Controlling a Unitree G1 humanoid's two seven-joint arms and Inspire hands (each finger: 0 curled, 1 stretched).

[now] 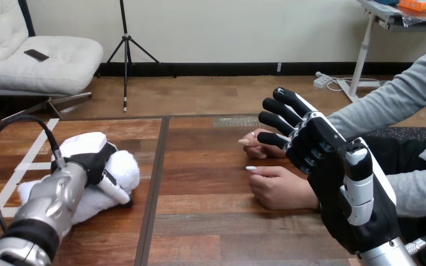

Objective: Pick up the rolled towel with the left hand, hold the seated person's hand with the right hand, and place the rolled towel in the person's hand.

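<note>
Head view: rolled towel (pixel 124 166) clasped under curled left hand (pixel 91 159), 8 o'clock on desk (pixel 199 221); right hand (pixel 333 172) spread open, nothing held, 4 o'clock.

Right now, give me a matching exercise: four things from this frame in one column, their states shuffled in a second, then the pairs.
Things:
1. left hand
2. right hand
3. rolled towel
4. person's nearer hand

States:
A. lifted, fingers straight, holding nothing
B. lying on the table at the view's left
C. resting on the table right of centre, fingers curled in
D. fingers curled round the towel

Pairs: 1-D, 2-A, 3-B, 4-C
</note>
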